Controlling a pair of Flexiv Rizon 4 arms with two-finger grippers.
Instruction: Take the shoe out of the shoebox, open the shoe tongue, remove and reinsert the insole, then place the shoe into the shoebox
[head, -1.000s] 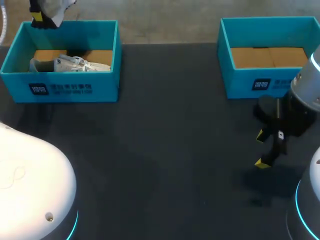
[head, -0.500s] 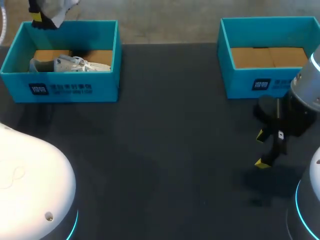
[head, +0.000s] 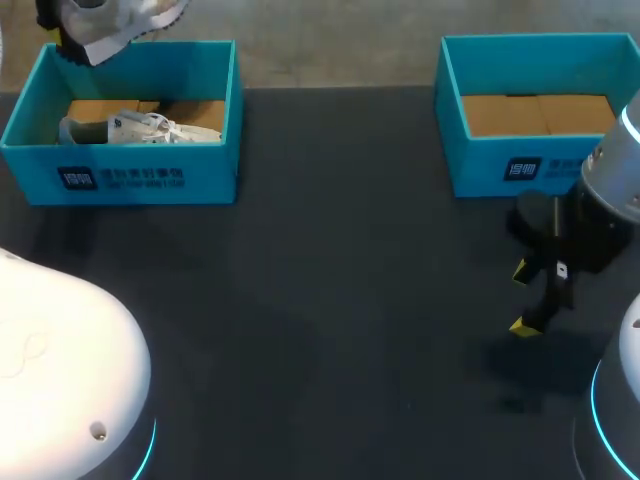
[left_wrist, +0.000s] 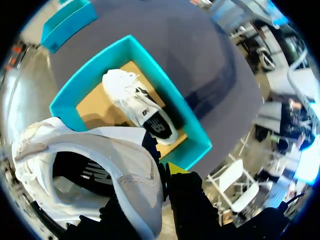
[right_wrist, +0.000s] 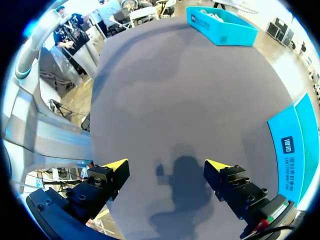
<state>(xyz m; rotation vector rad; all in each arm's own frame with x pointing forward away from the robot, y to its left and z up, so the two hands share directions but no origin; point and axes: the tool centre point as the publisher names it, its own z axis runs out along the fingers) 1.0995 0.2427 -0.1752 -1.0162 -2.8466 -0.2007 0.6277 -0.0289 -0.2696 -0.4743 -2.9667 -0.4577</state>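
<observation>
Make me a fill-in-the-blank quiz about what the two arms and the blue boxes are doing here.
1. The lifted shoe in the left gripper is ____ in colour.
2. Inside the left box lies ____ other shoe.
3. The right box holds ____ shoes.
4. The right gripper hangs over the table with its fingers ____.

Missing words: white; one; no; open.
</observation>
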